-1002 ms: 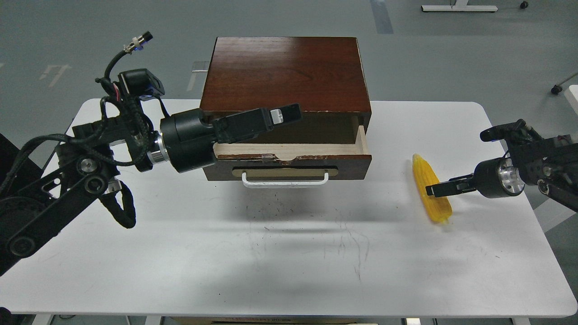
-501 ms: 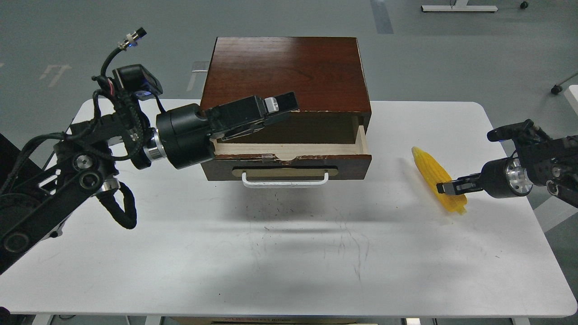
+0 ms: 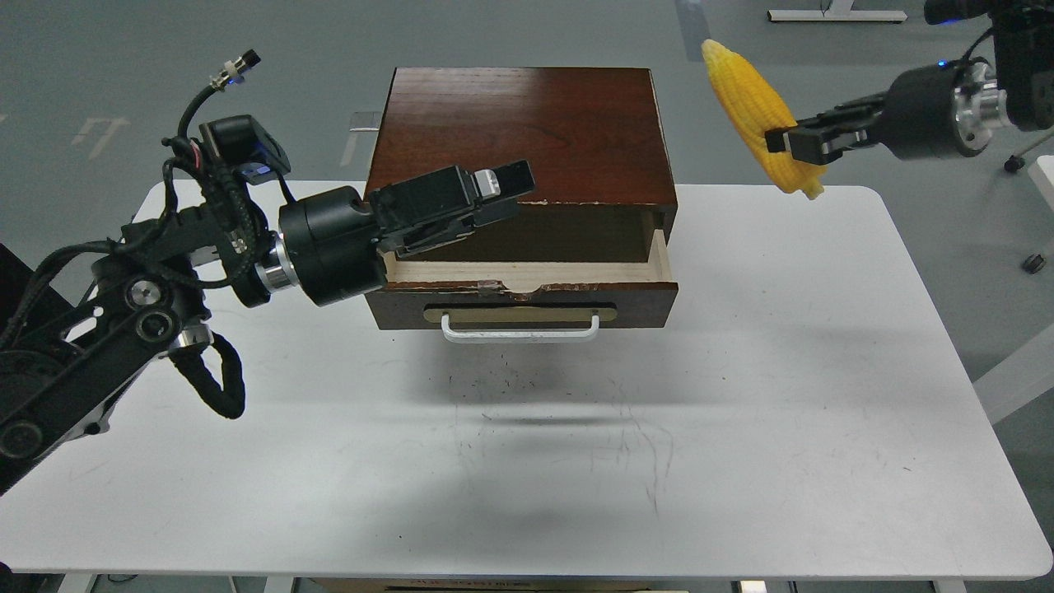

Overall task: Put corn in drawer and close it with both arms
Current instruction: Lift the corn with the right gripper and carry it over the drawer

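The yellow corn (image 3: pixel 753 107) hangs high in the air to the right of the cabinet, tilted with its tip up-left. My right gripper (image 3: pixel 786 142) is shut on its lower part. The dark-brown drawer (image 3: pixel 527 288) with the white bar handle (image 3: pixel 520 328) stands pulled partly out of the cabinet (image 3: pixel 519 132), its pale wood interior showing. My left gripper (image 3: pixel 515 188) hovers over the drawer's left part at the cabinet's front edge; its fingers lie close together with nothing between them.
The cabinet stands at the back middle of the white table (image 3: pixel 527 461). Scuff marks mark the table in front of the drawer. Grey floor lies beyond the table.
My right gripper has lifted the corn off the table's right side, high up and back. My left gripper has drawn slightly left and up.
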{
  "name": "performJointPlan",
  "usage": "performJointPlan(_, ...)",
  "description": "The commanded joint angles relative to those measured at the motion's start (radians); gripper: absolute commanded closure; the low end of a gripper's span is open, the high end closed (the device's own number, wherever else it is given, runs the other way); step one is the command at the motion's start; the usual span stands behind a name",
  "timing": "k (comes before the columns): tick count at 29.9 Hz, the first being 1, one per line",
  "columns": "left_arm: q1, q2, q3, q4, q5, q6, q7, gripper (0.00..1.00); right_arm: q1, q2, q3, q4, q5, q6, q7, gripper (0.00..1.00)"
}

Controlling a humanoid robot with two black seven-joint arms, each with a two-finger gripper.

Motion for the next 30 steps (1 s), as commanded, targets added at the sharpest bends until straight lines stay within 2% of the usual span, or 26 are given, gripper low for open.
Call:
performJointPlan(1, 0.000, 0.004, 0.000, 0.000, 0.003, 0.000, 0.000, 0.04, 0.123, 0.142, -0.085, 0.018, 0.000, 0.001, 0.000, 0.88)
performJointPlan(6, 0.000, 0.023, -0.001, 0.000, 0.000, 0.000, -0.001, 0.04, 0.197, 0.324, -0.142, 0.022, -0.003, -0.007, 0.000, 0.88)
performJointPlan(12, 0.000, 0.052, -0.003, 0.000, -0.005, 0.000, -0.006, 0.04, 0.230, 0.438, -0.162, 0.059, -0.147, -0.039, 0.000, 0.88)
performJointPlan(19, 0.000, 0.057, -0.009, -0.001, -0.006, 0.000, -0.007, 0.04, 0.249, 0.502, -0.210, 0.091, -0.224, -0.070, 0.000, 0.88)
performJointPlan(30, 0.001, 0.066, -0.009, -0.001, -0.025, 0.000, -0.007, 0.04, 0.247, 0.525, -0.247, 0.082, -0.270, -0.094, 0.000, 0.87)
